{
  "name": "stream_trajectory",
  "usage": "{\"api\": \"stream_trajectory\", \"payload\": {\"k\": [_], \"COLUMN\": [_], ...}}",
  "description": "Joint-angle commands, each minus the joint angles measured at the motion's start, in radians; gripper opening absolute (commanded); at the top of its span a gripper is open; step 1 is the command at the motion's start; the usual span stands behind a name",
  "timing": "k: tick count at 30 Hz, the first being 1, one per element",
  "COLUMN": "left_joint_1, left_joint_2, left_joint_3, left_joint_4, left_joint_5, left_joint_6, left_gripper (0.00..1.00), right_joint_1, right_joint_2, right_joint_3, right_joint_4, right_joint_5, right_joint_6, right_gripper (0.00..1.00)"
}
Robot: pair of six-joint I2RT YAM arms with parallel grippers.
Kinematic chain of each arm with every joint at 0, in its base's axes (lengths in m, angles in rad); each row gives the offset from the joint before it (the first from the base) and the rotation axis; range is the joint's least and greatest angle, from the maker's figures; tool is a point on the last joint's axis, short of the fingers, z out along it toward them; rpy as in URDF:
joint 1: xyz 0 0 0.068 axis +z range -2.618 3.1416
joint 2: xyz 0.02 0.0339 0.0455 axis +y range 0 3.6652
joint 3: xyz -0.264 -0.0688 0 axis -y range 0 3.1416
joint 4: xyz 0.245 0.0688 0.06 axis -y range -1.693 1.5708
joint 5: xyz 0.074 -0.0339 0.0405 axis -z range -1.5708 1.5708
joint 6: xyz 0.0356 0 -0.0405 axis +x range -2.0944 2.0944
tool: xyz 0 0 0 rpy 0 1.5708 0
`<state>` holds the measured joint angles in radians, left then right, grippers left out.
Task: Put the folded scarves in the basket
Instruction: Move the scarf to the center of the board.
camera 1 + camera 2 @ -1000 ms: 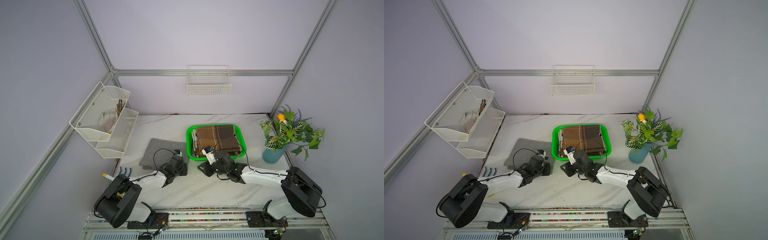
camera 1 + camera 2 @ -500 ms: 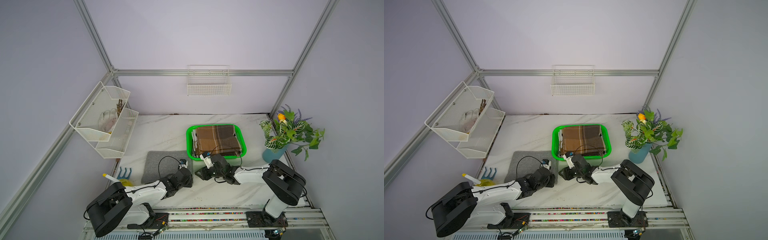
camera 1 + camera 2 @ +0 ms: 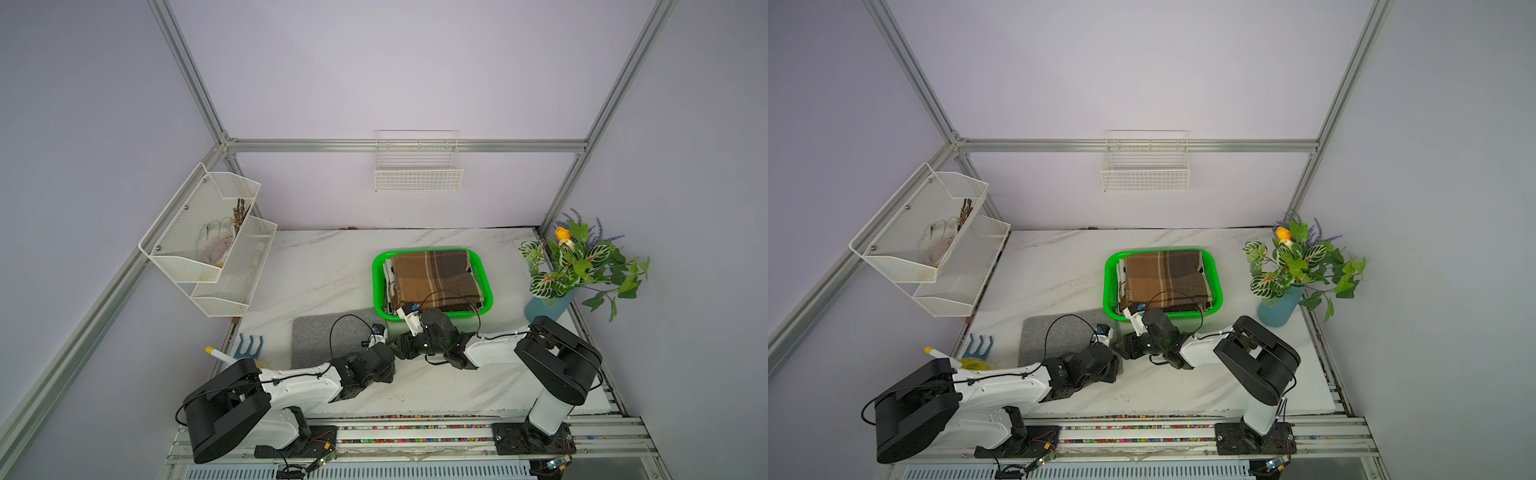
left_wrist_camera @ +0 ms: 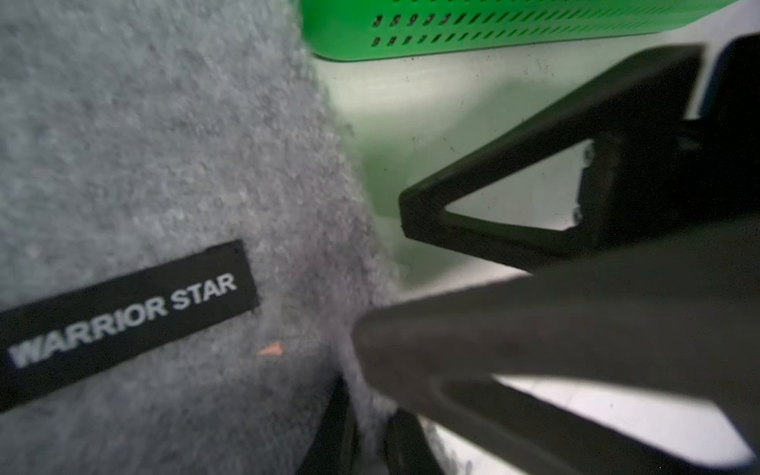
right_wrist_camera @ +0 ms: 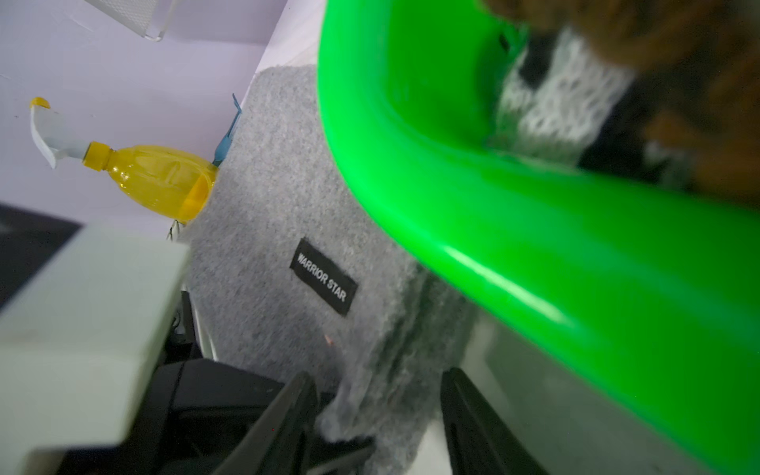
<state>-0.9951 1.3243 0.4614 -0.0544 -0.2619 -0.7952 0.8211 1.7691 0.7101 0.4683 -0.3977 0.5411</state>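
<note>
Starting at the near edge of the counter (image 3: pixel 324 270), find both arms folded low with their wrists close together near the middle. Through the left wrist view, see the left hand (image 4: pixel 370 432) with fingers almost pressed together and grey fuzz filling the slim gap; cannot tell whether pinching that fabric or not. Facing it, see the right hand (image 5: pixel 378 382) partly open, straddling the near right corner of the grey scarf (image 3: pixel 316 340) without clamping it. Find that scarf folded and lying flat on the counter, left of middle toward the near edge, outside the basket (image 3: pixel 377 291) and just beside its near left corner, with a black label (image 4: pixel 123 320) reading WARRIOR STAR on top. Past the scarf's left edge, by the counter's near left corner, spot a blue hand rake (image 3: pixel 249 347) and a yellow spray bottle (image 5: pixel 156 177). Farther back, around the counter's middle, see the green basket already holding a folded brown plaid scarf (image 3: pixel 432 278), filling most of it. Toward the far right corner, note a leafy plant (image 3: pixel 582 266) in a blue vase (image 3: pixel 544 307). Beyond the left edge, on the side wall, note a white mesh rack (image 3: pixel 203 257); on the back wall, a white wire basket (image 3: pixel 417 178).
</note>
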Motion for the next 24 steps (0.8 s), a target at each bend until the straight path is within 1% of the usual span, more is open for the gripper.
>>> {"api": "stream_trajectory", "payload": {"k": [1, 3, 4, 5, 7, 11, 15, 18, 20, 22, 24], "left_joint_1": [-0.032, -0.036, -0.04, -0.044, -0.046, -0.048, -0.048, -0.048, -0.049, -0.047, -0.046], "left_joint_2": [0.008, 0.002, -0.001, -0.004, -0.017, -0.082, -0.181, -0.287, -0.362, -0.417, -0.461], "left_joint_3": [-0.008, -0.008, -0.01, -0.012, -0.009, -0.007, -0.003, -0.006, -0.007, -0.001, 0.017], "left_joint_4": [-0.099, -0.104, -0.108, -0.111, -0.134, -0.177, -0.223, -0.261, -0.296, -0.335, -0.433], "left_joint_5": [0.059, 0.063, 0.064, 0.062, 0.047, 0.038, 0.024, 0.012, -0.023, -0.062, -0.132], "left_joint_6": [-0.013, -0.012, -0.012, -0.012, -0.011, -0.007, -0.002, -0.004, -0.003, 0.001, -0.028], "left_gripper": [0.17, 0.21, 0.3, 0.33, 0.35, 0.46, 0.49, 0.52, 0.54, 0.58, 0.58], "right_joint_1": [0.007, 0.005, 0.003, 0.001, 0.002, 0.001, 0.001, 0.002, 0.001, 0.002, 0.002], "right_joint_2": [0.062, 0.093, 0.107, 0.124, 0.147, 0.159, 0.127, 0.091, 0.081, 0.079, 0.077], "right_joint_3": [0.051, 0.067, 0.075, 0.085, 0.102, 0.102, 0.099, 0.085, 0.086, 0.088, 0.088], "right_joint_4": [-0.02, -0.022, -0.023, -0.019, -0.032, -0.063, -0.138, -0.171, -0.192, -0.19, -0.183], "right_joint_5": [-0.002, 0.002, -0.011, -0.034, -0.043, -0.015, 0.04, 0.089, 0.114, 0.105, 0.082], "right_joint_6": [-0.006, -0.007, -0.007, -0.007, -0.007, -0.027, -0.059, -0.082, -0.093, -0.096, -0.092], "right_gripper": [0.56, 0.57, 0.58, 0.57, 0.56, 0.56, 0.54, 0.54, 0.54, 0.54, 0.54]}}
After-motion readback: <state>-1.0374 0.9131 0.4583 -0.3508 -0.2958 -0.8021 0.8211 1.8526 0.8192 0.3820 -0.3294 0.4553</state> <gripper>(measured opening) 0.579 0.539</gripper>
